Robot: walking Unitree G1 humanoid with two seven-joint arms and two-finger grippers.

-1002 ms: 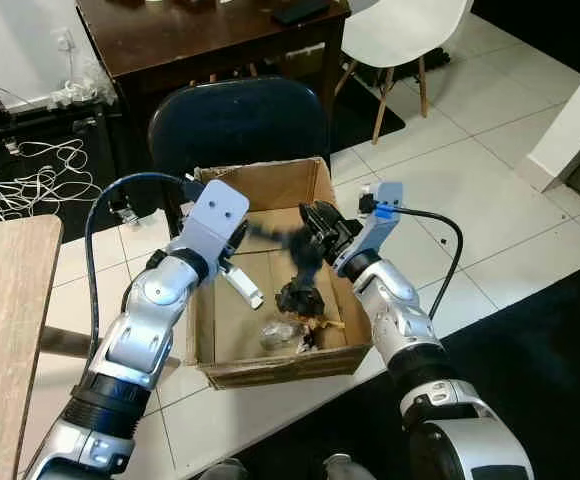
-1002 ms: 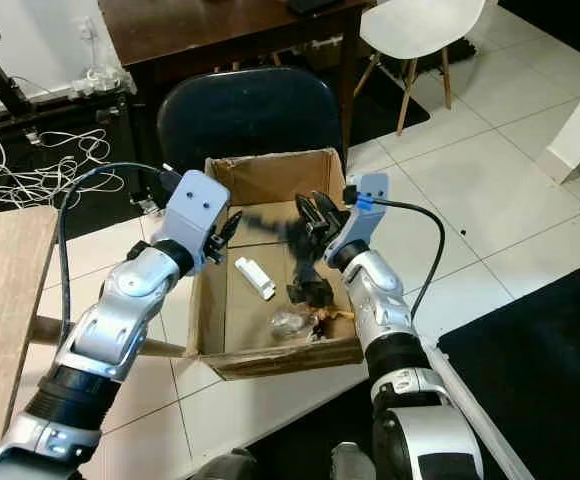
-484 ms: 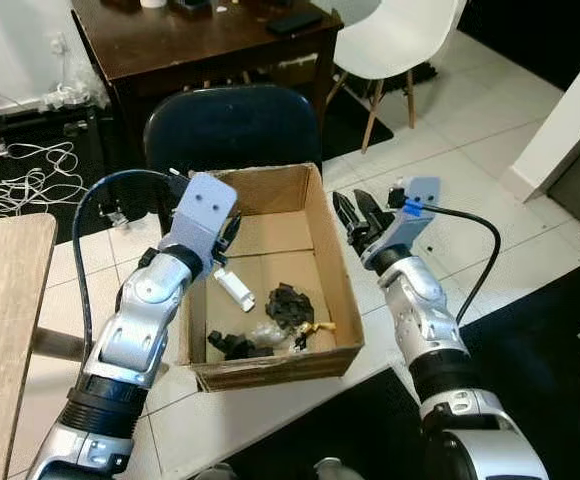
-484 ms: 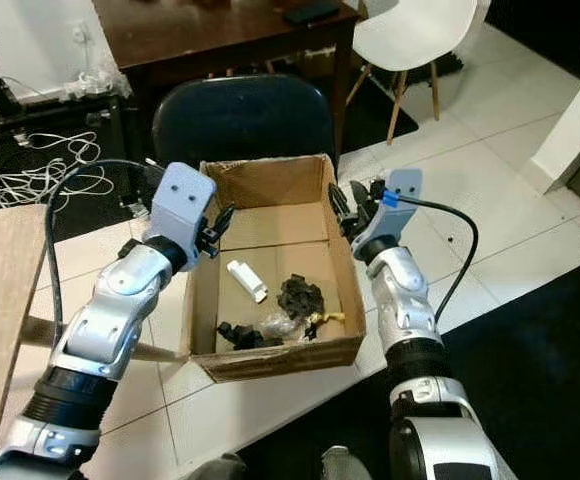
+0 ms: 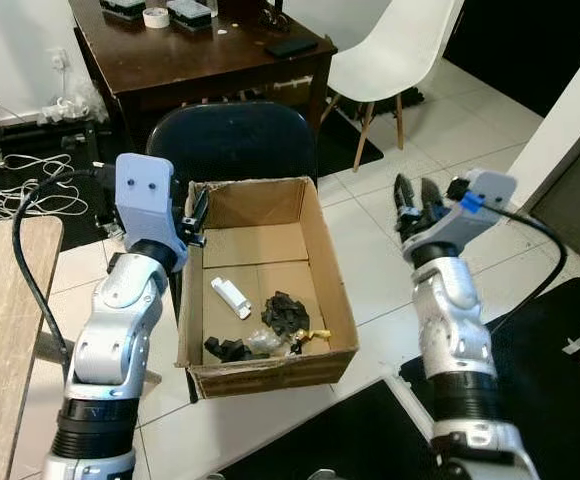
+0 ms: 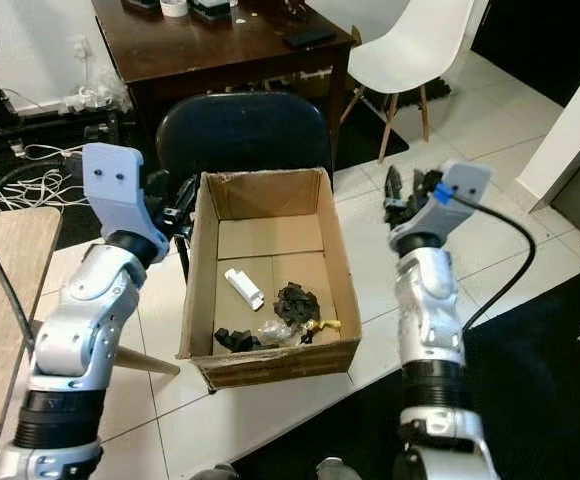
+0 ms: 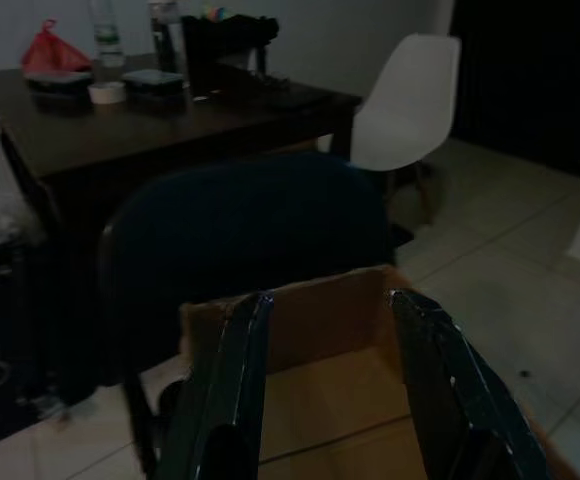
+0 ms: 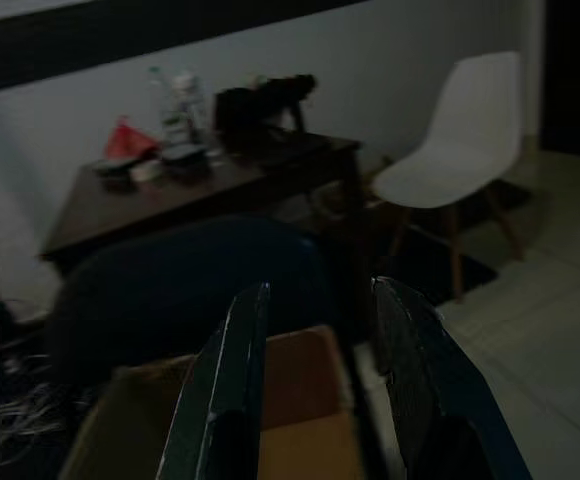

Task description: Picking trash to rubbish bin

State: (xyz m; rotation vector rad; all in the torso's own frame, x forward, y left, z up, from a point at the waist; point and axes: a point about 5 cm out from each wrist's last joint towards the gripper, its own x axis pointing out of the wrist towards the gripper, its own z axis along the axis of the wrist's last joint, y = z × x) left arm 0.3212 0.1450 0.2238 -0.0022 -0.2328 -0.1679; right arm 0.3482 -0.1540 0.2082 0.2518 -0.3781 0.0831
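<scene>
Both grippers raised and empty on either side of the cardboard box (image 5: 315, 225) that serves as the rubbish bin, trash lying inside it

The left gripper (image 5: 192, 212) hovers just outside the box's left wall and the right gripper (image 5: 413, 203) well off its right side, each with fingers spread and nothing between them, a posture that reads as withdrawal after a drop. On the box floor lie a white stick-shaped piece (image 5: 230, 297), black crumpled trash (image 5: 286, 309), a second black piece (image 5: 228, 348) near the front wall and a clear wrapper (image 5: 263, 342). One second ago the right gripper reached over the box with dark trash at its fingers; it is now retracted, and the second black piece has appeared in the box
</scene>
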